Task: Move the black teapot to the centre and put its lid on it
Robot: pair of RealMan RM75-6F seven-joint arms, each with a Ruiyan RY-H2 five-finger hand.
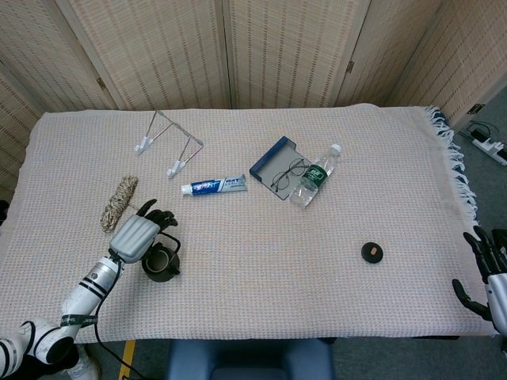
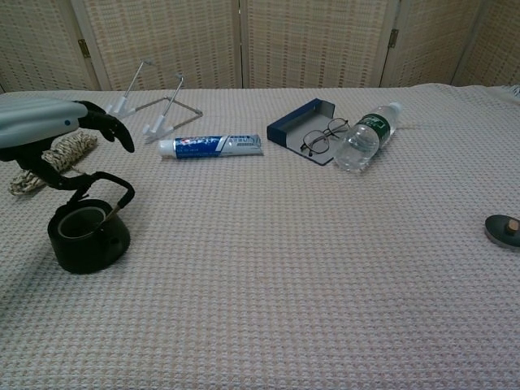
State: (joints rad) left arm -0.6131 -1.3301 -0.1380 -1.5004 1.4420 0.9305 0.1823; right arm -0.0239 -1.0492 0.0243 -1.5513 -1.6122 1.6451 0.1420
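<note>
My left hand [image 1: 139, 233] hovers with fingers spread over the black teapot [image 2: 85, 236] at the near left of the desk [image 1: 261, 269]. Its lid [image 1: 371, 252] lies near right, beside my open, empty right hand [image 1: 489, 273].

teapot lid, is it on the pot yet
No, the lid lies on the cloth far right of the black teapot, whose mouth is open.
</note>
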